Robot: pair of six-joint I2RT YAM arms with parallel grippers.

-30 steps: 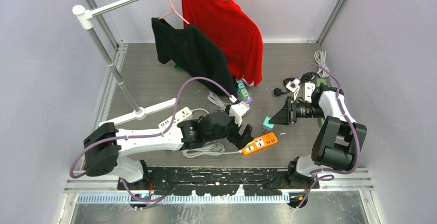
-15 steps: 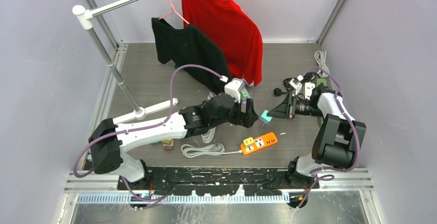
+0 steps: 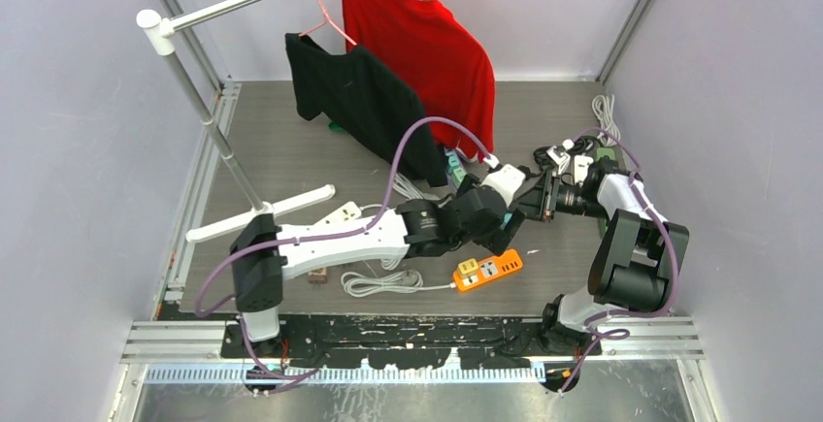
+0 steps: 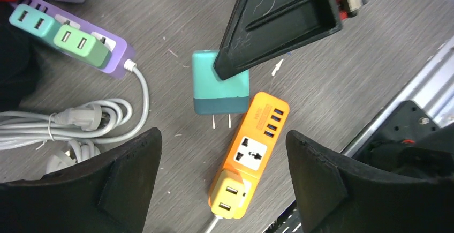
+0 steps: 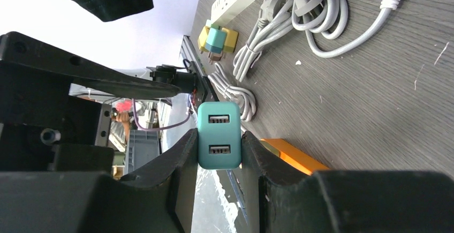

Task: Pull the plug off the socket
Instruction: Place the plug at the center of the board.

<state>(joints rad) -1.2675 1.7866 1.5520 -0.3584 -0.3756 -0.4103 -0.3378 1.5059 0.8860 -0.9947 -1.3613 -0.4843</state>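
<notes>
The teal two-port USB plug (image 5: 218,142) is clamped between my right gripper's (image 5: 219,139) fingers. In the left wrist view the plug (image 4: 220,85) hangs with its two prongs bare, just beside the orange power strip (image 4: 249,155) and apart from it. The strip lies flat on the table (image 3: 490,270), and its universal socket is empty. My left gripper (image 4: 222,152) is open and empty, hovering above the strip with its jaws spread wide. In the top view the left wrist (image 3: 490,211) covers the plug and meets the right gripper (image 3: 529,204).
A purple power strip (image 4: 69,43) carrying teal and green plugs lies at the back, with coiled white cables (image 4: 80,126) beside it. A white power strip (image 3: 335,216), a yellow-and-teal adapter (image 5: 217,39), more plugs at the back right (image 3: 568,160), and a rack with black (image 3: 359,102) and red shirts (image 3: 427,53) stand around.
My left arm rose from the orange strip and swung right, and now sits over it next to the right gripper. The right gripper has kept hold of the teal plug.
</notes>
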